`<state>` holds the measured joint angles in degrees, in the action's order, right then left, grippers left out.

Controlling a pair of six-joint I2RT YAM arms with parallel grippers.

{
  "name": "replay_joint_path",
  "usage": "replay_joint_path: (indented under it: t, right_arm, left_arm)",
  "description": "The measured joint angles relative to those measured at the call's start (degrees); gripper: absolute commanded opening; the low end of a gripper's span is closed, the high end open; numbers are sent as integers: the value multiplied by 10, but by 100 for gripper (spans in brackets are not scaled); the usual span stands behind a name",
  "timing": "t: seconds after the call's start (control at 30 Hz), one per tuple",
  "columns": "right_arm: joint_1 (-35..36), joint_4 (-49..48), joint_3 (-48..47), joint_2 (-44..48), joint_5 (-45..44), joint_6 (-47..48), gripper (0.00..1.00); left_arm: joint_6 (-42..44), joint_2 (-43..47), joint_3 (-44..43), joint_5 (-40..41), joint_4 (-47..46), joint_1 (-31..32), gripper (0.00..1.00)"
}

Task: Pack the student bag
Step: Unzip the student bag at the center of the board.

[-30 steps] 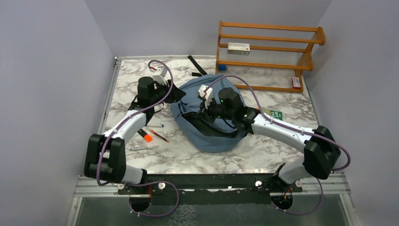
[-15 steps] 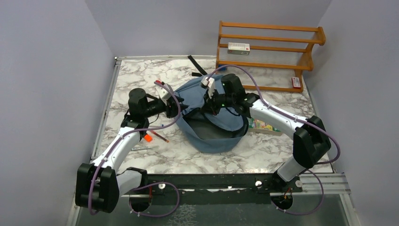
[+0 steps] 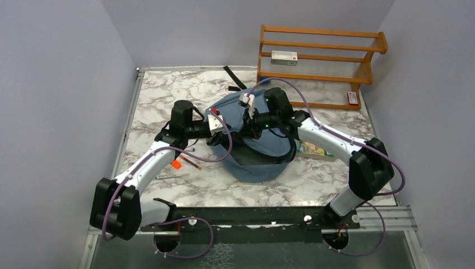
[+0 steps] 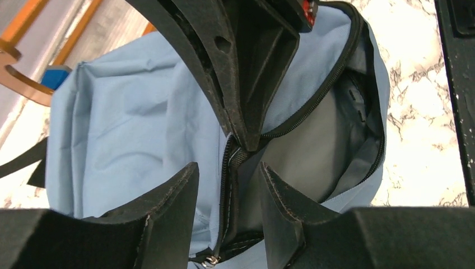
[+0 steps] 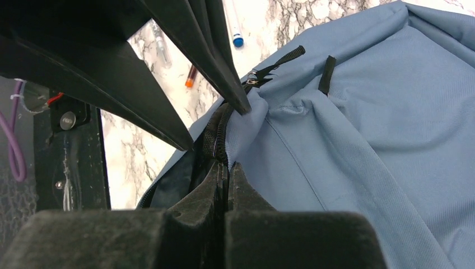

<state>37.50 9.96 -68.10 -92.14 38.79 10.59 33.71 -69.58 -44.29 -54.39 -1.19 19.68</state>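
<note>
While the student bag lies slumped in the middle of the top view on the marbled surface, both arms reach over it from the lower corners of the frame. The right fingers are pressed together with no gap, pinching the bag's blue fabric right at its dark zipper edge, and in the right wrist view that edge is pulled taut into them. The left fingers stand partly apart at the bag's left side. In the left wrist view the zipper track runs down through the gap between them with space on either side, so they clamp nothing. Past them the bag's mouth gapes unzipped, its grey lining showing at centre right of that view. Left of the bag in the top view, an orange-capped marker and a pale pen lie on the surface by the left arm. A colourful book lies at the bag's right edge, partly under the right arm. A wooden rack stands at upper right, with a small white box on one of its shelves
</note>
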Motion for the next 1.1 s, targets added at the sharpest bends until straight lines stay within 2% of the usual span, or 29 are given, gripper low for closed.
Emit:
replay_joint_path:
  t: [0.2,0.3,0.43,0.47,0.53,0.57,0.67,0.77,0.93,1.1]
  right_arm:
    - [0,0,0,0,12,0,0]
    - [0,0,0,0,19,0,1]
    - [0,0,1,1,30,3,4]
    - [0,0,3,2,31,4,6]
    - [0,0,9,6,32,5,8]
    - [0,0,12,9,32,5,11]
    - [0,0,18,18,31,4,30]
    - [0,-7,33,43,24,1,42]
    - [0,-19,80,124,-28,-7,57]
    - [0,-11,101,184,-100,4,65]
  left_arm:
    - [34,-31,-10,8,39,14,44]
    - [51,-34,-10,19,53,18,39]
    - [64,-40,-10,31,58,26,28]
    - [66,-43,-11,32,58,28,23]
    - [69,-53,-15,35,60,30,6]
    - [70,-59,-19,36,61,30,0]
    - [71,-66,-24,37,60,30,0]
    - [58,-66,-21,48,50,30,0]
    - [-18,-55,20,79,-23,30,0]
    - [-138,-47,66,123,-104,25,0]
